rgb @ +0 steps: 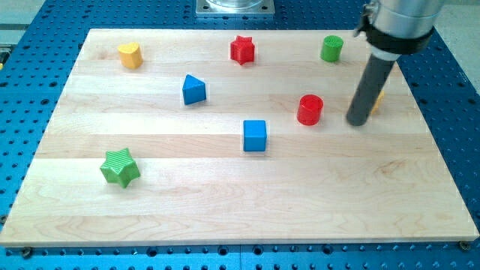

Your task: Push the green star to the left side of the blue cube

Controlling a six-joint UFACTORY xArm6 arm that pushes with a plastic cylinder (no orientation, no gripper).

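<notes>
The green star (120,166) lies at the view's lower left of the wooden board (225,210). The blue cube (255,136) sits near the board's middle, to the right of and a little above the star. My tip (357,121) rests on the board at the view's right, far from the star, right of the red cylinder (310,109). The rod rises from it toward the view's top right.
A blue triangular block (193,89) lies up-left of the cube. A red star (242,49), a green cylinder (331,48) and a yellow block (130,55) line the top. A yellow-orange block (377,99) is mostly hidden behind the rod.
</notes>
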